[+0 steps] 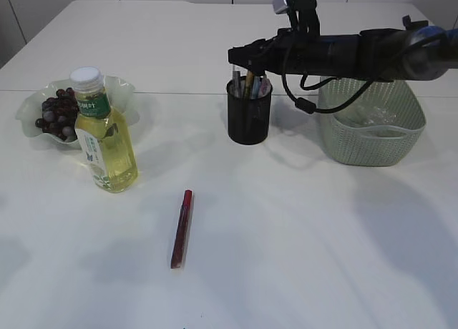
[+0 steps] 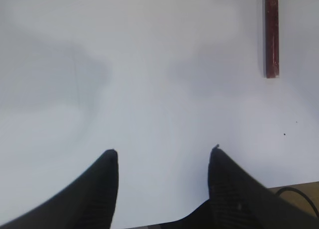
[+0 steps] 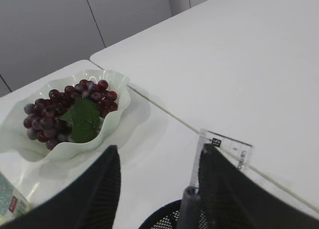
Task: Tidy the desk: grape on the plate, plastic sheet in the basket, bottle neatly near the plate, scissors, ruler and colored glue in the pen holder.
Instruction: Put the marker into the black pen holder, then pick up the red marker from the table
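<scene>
Dark grapes [image 3: 65, 112] lie on the pale green plate [image 3: 117, 117] at the table's left [image 1: 43, 118]. The yellow bottle [image 1: 104, 139] stands upright in front of the plate. The red glue stick [image 1: 181, 229] lies flat at centre front, and shows in the left wrist view [image 2: 270, 35] ahead and right of my open left gripper [image 2: 163, 150]. My right gripper [image 3: 159, 148] hovers open just above the black mesh pen holder [image 1: 249, 118]. The clear ruler [image 3: 227, 152] and a grey handle [image 3: 188, 204] stand in it beside the right finger. The plastic sheet [image 1: 376, 114] lies in the basket [image 1: 372, 146].
The right arm [image 1: 343, 53] stretches from the right edge over the basket to the pen holder. A seam between two tabletops runs behind the plate and holder. Bare white table surrounds the glue stick.
</scene>
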You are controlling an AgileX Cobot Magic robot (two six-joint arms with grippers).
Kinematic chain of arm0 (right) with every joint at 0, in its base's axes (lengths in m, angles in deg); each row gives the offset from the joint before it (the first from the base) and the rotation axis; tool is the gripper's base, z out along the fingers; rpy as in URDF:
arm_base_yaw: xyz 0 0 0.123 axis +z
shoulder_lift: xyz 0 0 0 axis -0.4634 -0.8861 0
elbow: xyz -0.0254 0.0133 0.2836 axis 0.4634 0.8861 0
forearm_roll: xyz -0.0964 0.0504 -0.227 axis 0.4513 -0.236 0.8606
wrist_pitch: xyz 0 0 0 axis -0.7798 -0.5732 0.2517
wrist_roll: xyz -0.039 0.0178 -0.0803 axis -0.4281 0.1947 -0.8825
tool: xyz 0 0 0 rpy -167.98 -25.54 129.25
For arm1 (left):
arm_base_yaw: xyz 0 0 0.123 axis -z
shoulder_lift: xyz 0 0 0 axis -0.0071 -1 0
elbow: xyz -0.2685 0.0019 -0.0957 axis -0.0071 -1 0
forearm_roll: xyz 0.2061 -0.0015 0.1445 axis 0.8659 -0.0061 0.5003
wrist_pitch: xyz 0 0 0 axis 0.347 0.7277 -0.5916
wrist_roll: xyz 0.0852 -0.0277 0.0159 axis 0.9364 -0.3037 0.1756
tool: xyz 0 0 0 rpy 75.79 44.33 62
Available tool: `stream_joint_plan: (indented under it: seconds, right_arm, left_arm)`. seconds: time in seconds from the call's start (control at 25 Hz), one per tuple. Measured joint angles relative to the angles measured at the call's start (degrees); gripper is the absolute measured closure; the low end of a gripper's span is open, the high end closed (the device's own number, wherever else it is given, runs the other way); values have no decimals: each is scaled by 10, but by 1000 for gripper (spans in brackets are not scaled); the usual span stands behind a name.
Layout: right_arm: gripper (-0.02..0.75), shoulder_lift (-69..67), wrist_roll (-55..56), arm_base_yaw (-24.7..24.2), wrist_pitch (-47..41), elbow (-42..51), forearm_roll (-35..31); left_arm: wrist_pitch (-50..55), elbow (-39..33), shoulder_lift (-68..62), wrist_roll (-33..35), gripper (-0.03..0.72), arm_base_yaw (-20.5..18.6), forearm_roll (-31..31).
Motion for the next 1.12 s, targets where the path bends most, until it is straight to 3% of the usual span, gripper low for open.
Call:
stream_joint_plan:
  seconds: [0.12,0.2,0.36,0.6,0.84,1.12]
  right_arm:
    - [320,18,66,0,7,0,24]
    - [319,51,149,0,28,0,91]
    - [319,135,396,0,31,0,304]
    - [319,242,763,24,-54,0,588]
    - [319,265,1062,136,-119,0,827]
    - [319,260,1289,270,-157,-1,987]
  left_arm:
    - [0,0,0,0,265,0,0]
    - [0,0,0,0,265,0,0]
    - [0,0,0,0,265,0,0]
    - [0,0,0,0,265,0,0]
    - [0,0,0,0,266,0,0]
    - [7,0,0,0,266,0,0]
